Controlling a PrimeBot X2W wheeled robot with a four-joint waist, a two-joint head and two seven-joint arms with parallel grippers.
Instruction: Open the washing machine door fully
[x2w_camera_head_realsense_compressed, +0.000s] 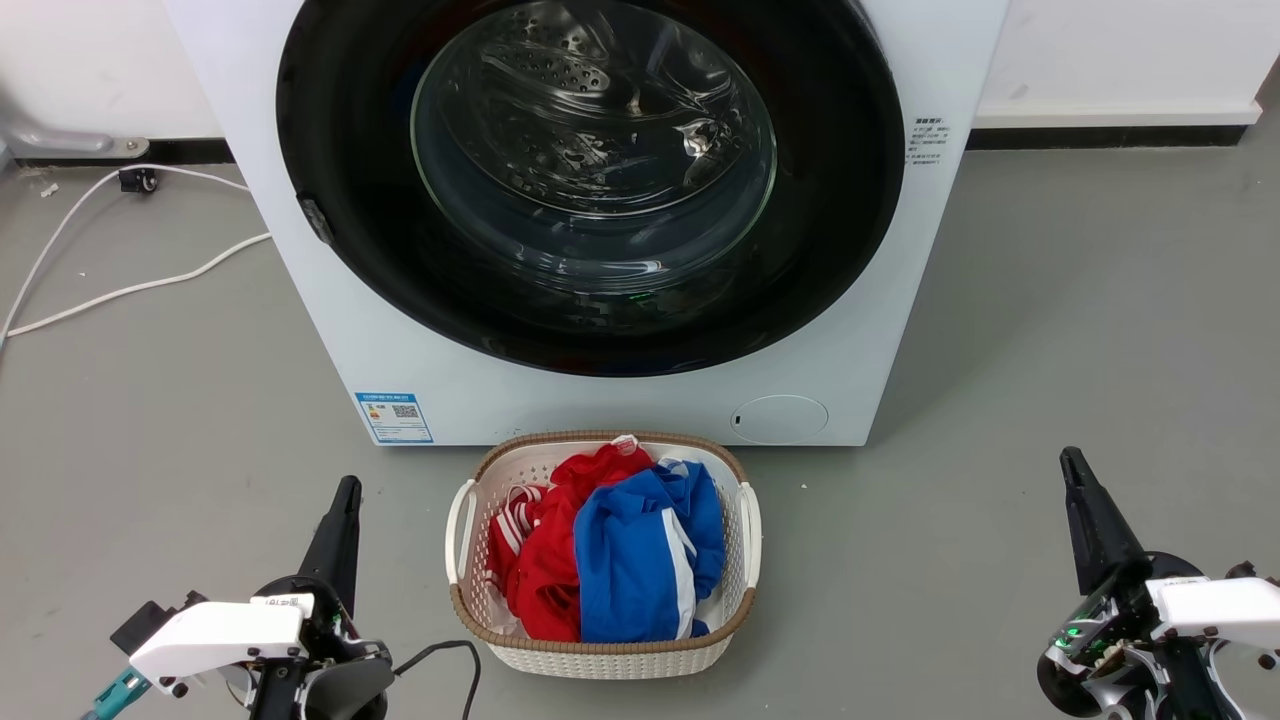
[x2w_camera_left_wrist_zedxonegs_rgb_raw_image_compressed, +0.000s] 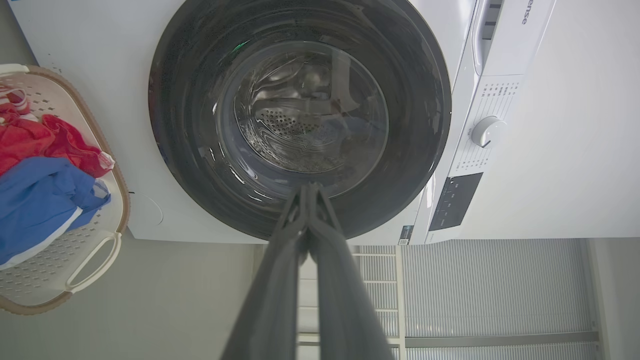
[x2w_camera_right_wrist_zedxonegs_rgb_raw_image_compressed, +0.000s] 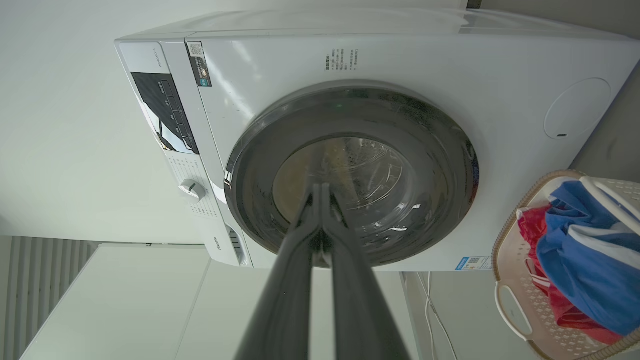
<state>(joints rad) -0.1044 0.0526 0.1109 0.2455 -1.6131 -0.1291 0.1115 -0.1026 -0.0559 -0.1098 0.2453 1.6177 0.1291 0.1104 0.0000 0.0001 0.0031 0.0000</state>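
**Head view.** Washing machine door (x2w_camera_head_realsense_compressed: 590, 170): seated flush in the white machine front. Judged unopened, with the whole swing left to do. Left claw (x2w_camera_head_realsense_compressed: 347, 492) at lower left and right claw (x2w_camera_head_realsense_compressed: 1072, 462) at lower right, both raised to about door height, pointing toward the machine and well apart from the door. Laundry basket (x2w_camera_head_realsense_compressed: 600, 650) between them.

**Left wrist view.** Left claw (x2w_camera_left_wrist_zedxonegs_rgb_raw_image_compressed: 310, 189): fingers pressed together, empty, lined up on the door's lower rim.

**Right wrist view.** Right claw (x2w_camera_right_wrist_zedxonegs_rgb_raw_image_compressed: 320, 189): fingers tip to tip, empty, lined up on the glass.

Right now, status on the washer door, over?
Left gripper, right gripper shut, empty, held at about door height. Washing machine door closed, untouched. Laundry basket parked in front of it.
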